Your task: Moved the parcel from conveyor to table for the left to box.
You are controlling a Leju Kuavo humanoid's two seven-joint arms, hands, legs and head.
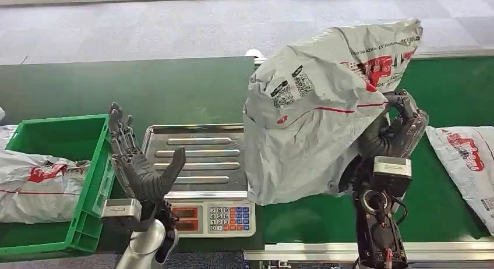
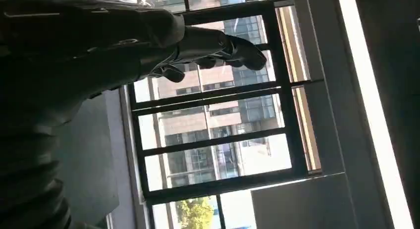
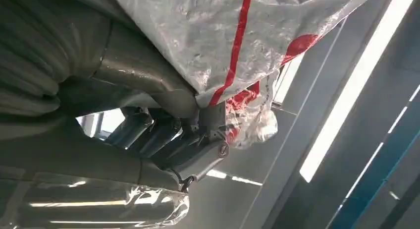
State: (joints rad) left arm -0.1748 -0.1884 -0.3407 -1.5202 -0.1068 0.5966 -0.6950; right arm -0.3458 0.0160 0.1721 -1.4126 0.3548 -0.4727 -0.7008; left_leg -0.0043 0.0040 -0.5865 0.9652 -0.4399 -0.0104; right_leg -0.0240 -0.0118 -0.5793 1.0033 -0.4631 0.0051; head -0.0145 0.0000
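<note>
A large grey plastic parcel [image 1: 317,112] with red print and QR labels hangs in the air over the green conveyor [image 1: 454,88], its left side drooping beside the scale. My right hand [image 1: 396,129] grips it from beneath at its right edge; in the right wrist view the parcel [image 3: 233,35] lies across that hand [image 3: 163,135]. My left hand [image 1: 137,158] stands upright with fingers spread, holding nothing, between the green box [image 1: 93,181] and the scale's tray. The left wrist view has that hand [image 2: 208,50] against windows.
A steel weighing scale [image 1: 204,158] with a keypad sits at the middle. The green box holds another grey parcel [image 1: 35,181]. One more grey parcel [image 1: 466,164] lies on the conveyor at the right. A dark green table surface [image 1: 116,88] stretches behind.
</note>
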